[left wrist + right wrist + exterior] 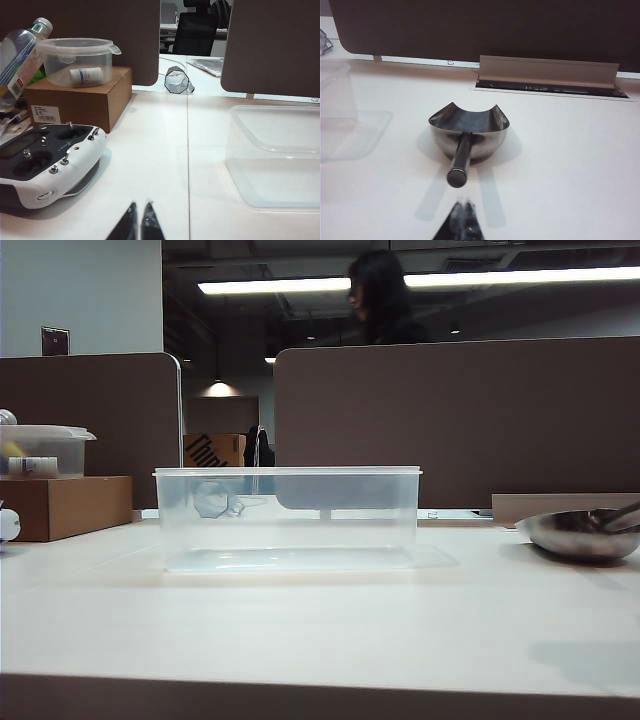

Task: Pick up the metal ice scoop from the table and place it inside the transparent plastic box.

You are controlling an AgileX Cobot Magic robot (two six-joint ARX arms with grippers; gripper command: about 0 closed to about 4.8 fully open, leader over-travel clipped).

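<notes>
Scoop [469, 132] lies on the table [300, 630], right of the empty box [288, 518], handle toward the right gripper [463, 212]. Both grippers, left [139, 220] included, hang back with fingers together. Nothing started; next, the right must open and reach the handle.

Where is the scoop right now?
The scoop lies on the table at the exterior view's right edge, right of the box, untouched.

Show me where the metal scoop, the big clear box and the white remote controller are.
metal scoop [469, 131]: right wrist view, on the bowl's outer wall.
clear box [300, 525]: exterior view, on its front wall.
remote controller [75, 160]: left wrist view, on its white casing.
</notes>
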